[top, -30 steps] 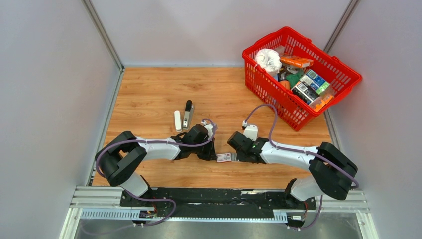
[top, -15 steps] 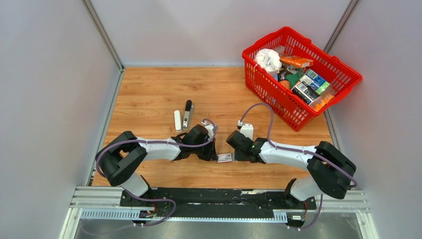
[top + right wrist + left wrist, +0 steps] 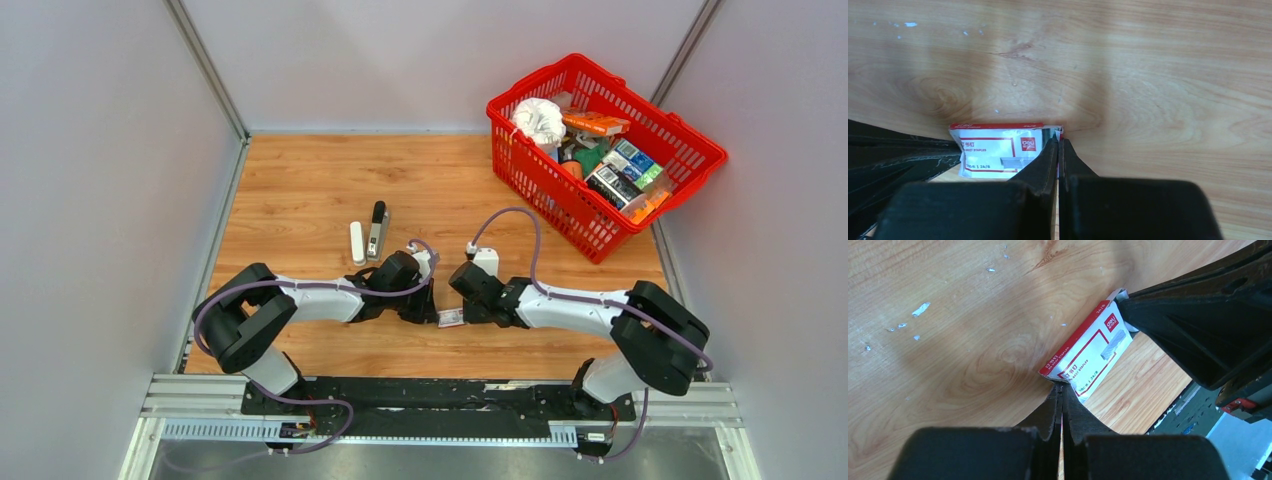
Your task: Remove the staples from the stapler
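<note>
**Now, both your grippers are pinched shut at the staple box**

Your left gripper has its fingers pressed flat together, the tips touching one short end of the small red-and-white box. Your right gripper is closed just as tight, its tips against the box's opposite, opened end. You cannot tell from either wrist view whether a cardboard flap is nipped between the fingers or the tips only butt against it. The box lies flat on the wooden table, between the two grippers.

The stapler lies well apart from both grippers, farther back on the table, with a white bar just beside it on its left. A few silvery flecks lie scattered on the bare wood away from the box; they are too small to say for sure that they are staples. A red basket of packets sits at the far right corner.
</note>
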You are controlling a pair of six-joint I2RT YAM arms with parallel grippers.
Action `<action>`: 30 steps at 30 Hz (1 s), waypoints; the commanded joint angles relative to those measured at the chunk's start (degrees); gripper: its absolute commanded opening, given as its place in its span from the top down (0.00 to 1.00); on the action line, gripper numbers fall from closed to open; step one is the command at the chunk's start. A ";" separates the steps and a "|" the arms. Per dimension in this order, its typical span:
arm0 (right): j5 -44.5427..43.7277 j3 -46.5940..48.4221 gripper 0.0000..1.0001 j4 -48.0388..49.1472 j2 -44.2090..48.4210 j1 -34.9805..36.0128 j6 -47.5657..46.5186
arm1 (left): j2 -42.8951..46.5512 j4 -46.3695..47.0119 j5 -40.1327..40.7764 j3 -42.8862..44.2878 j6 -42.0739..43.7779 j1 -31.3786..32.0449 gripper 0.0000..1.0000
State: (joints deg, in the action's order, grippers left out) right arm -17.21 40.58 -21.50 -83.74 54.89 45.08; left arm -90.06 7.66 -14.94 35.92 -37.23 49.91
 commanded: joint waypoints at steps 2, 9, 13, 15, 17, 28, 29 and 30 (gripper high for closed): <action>4.99 0.64 1.00 2.42 -1.77 1.53 -2.01 | -0.47 1.22 -0.35 -0.15 0.41 0.80 1.00; 5.44 1.43 1.00 2.52 -2.39 3.03 -2.54 | -0.55 1.30 -0.62 0.11 0.58 0.89 1.00; 2.89 2.14 0.97 -0.21 -1.42 3.03 -2.19 | -0.47 1.04 -0.62 0.29 0.67 0.98 1.00; 1.66 2.49 0.91 -1.61 -0.55 3.03 -1.84 | -0.29 1.04 -0.62 0.29 0.67 0.98 1.00; 0.26 2.84 0.88 -3.54 0.25 3.03 -1.31 | -0.20 0.95 -0.53 0.38 0.67 1.07 1.00; -4.93 2.75 0.78 -9.00 6.74 3.03 1.50 | 0.33 0.60 -0.35 0.29 0.76 1.42 1.00; -5.46 2.49 0.78 -9.44 7.36 3.11 1.85 | 0.41 0.69 -0.27 0.29 0.76 1.42 1.00; -5.81 2.23 0.78 -9.53 7.72 3.03 2.20 | 0.33 0.60 -0.27 0.38 0.76 1.50 1.00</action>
State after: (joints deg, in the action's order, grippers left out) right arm -19.33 41.87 -28.86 -79.18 57.65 44.86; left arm -90.06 7.64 -14.96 35.92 -37.19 50.76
